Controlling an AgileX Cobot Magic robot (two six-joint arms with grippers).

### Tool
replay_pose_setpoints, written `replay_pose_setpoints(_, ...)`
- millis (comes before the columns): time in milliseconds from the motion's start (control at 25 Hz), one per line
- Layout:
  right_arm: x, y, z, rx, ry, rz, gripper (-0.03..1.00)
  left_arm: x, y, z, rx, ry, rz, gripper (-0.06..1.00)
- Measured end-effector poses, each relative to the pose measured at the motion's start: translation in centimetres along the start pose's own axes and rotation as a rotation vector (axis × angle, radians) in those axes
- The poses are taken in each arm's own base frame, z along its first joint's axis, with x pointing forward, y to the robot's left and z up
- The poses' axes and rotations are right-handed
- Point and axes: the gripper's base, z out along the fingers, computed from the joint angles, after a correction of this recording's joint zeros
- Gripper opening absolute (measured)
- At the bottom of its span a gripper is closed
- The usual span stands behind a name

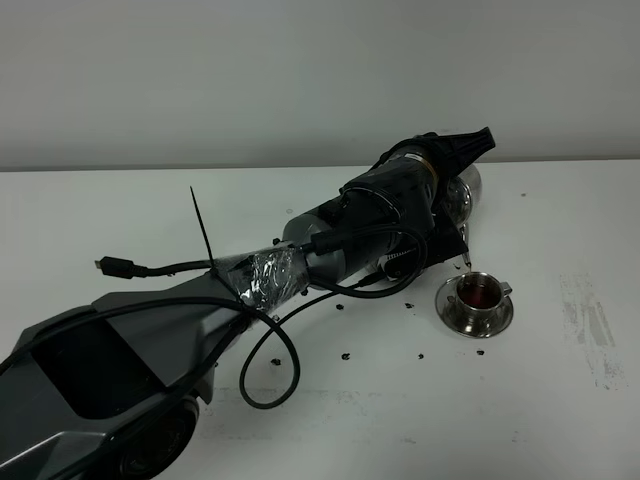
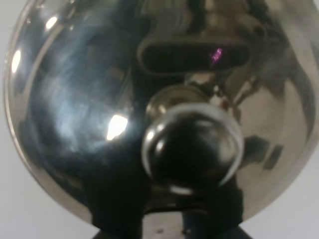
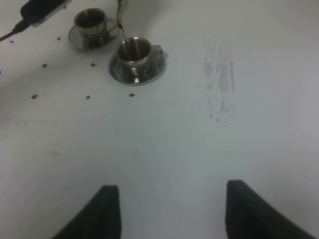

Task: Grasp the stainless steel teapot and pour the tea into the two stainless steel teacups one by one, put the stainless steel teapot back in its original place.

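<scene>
my left gripper [image 1: 462, 150] clamped on the teapot [image 1: 467, 193], tipped, lid [image 2: 70, 114] right up against my wrist | spout [image 3: 121, 10] over the nearer teacup [image 3: 133, 50], tea in it | my right gripper [image 3: 171, 194] wide open, empty, well back from it

A black robot arm [image 1: 330, 250] stretches from lower left to right of centre, hiding most of the stainless steel teapot [image 1: 466, 193]. Just below it, a teacup [image 1: 480, 292] of dark red tea sits on its saucer [image 1: 453, 318] on the spotted white table [image 1: 540, 400].
</scene>
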Motion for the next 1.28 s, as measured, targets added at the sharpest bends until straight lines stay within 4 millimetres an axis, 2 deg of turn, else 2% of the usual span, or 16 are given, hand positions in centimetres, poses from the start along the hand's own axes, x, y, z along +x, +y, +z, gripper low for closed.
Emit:
replay_pose_setpoints(240,0.0,0.0,0.0,0.0,0.0,0.0,0.47,-0.3,0.5,-0.2,-0.019,-0.004,0.007,0.17)
replay_pose_setpoints(720,0.0,0.0,0.0,0.0,0.0,0.0,0.47,-1.2,0.2,0.4,-0.012,-0.013,0.049,0.17)
replay_pose_setpoints(1280,0.0,0.0,0.0,0.0,0.0,0.0,0.47,-1.6,1.2,-0.1,-0.052,0.008,0.112,0.17)
